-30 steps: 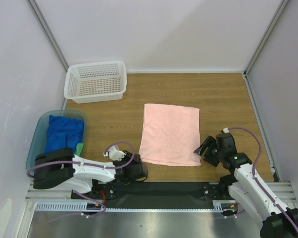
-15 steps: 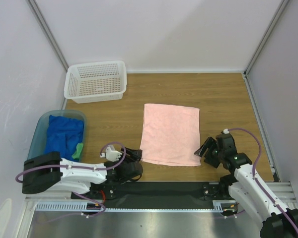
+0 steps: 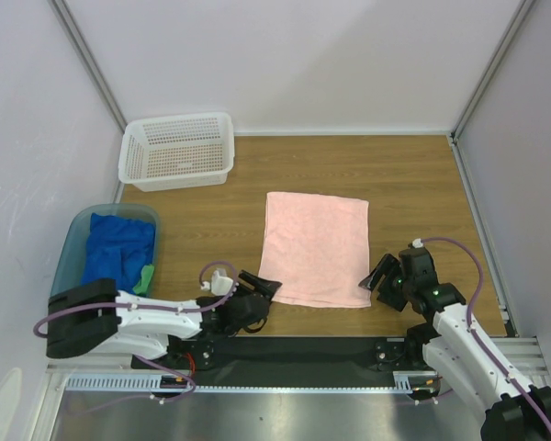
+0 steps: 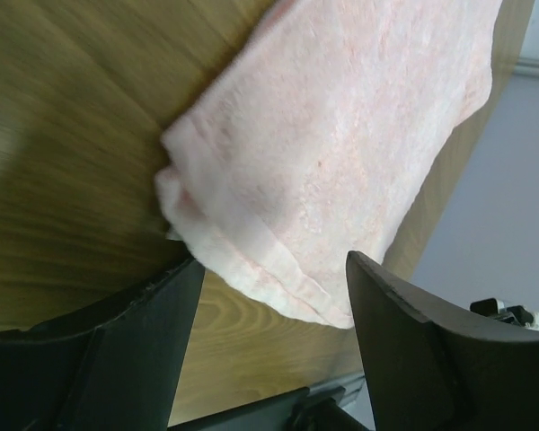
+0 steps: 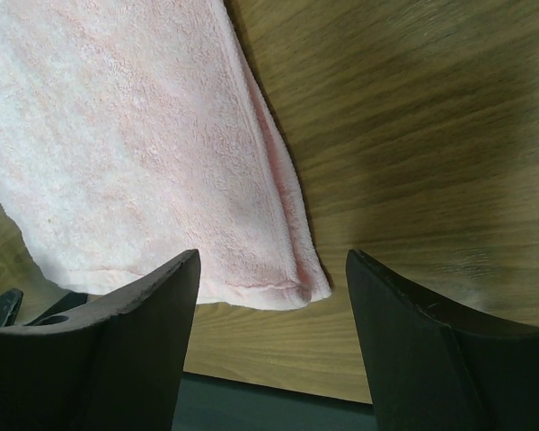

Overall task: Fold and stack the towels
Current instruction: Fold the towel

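A pink towel (image 3: 316,246) lies flat on the wooden table, folded to a rectangle. My left gripper (image 3: 264,288) is open, low at the towel's near left corner; in the left wrist view that corner (image 4: 251,242) lies between my fingers. My right gripper (image 3: 378,276) is open, low at the towel's near right corner; in the right wrist view that corner (image 5: 305,285) lies between my fingers. Neither gripper holds anything. More towels, blue (image 3: 118,246) with a bit of green (image 3: 147,276), sit in a bin at the left.
A clear blue bin (image 3: 73,241) stands at the left edge. A white perforated basket (image 3: 177,151) stands at the back left. A black strip (image 3: 312,349) and metal rail run along the table's near edge. White walls close the sides.
My left gripper has swung right along the near edge, up to the towel's near left corner. My right gripper has barely moved.
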